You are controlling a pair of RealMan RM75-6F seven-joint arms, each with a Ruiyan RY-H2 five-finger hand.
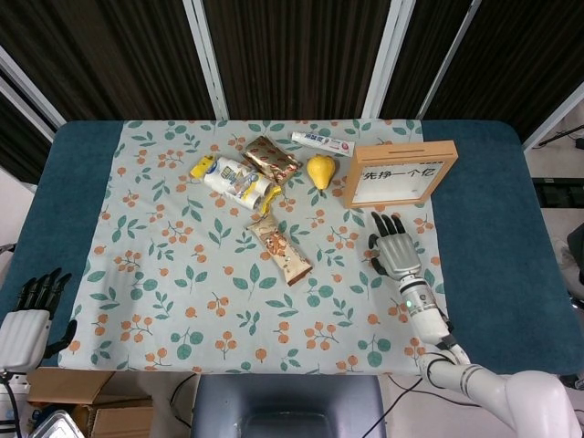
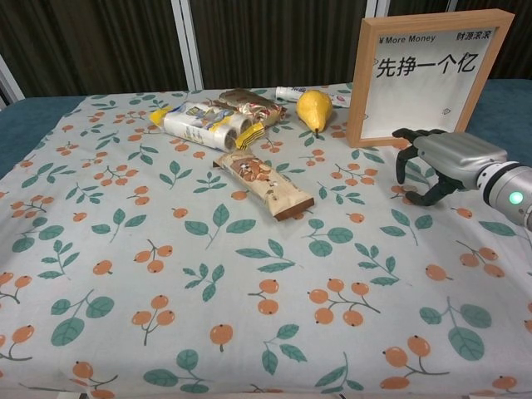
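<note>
My right hand point(image 1: 393, 248) point(image 2: 438, 163) rests palm down on the floral cloth point(image 1: 182, 274) just in front of the wooden framed sign point(image 1: 400, 173) point(image 2: 424, 75), fingers apart and holding nothing. A yellow pear point(image 1: 320, 171) point(image 2: 314, 110) lies left of the frame. A brown snack bar point(image 1: 281, 250) point(image 2: 263, 184) lies mid-cloth, a white and yellow packet point(image 1: 236, 181) point(image 2: 202, 125) and a brown wrapped pack point(image 1: 271, 158) point(image 2: 248, 104) behind it, a toothpaste tube point(image 1: 321, 142) at the back. My left hand point(image 1: 27, 321) hangs off the table's front left corner, empty, fingers spread.
The cloth covers a blue table point(image 1: 497, 219). Cardboard boxes point(image 1: 87, 401) sit on the floor at the front left. Dark curtains with white posts stand behind the table.
</note>
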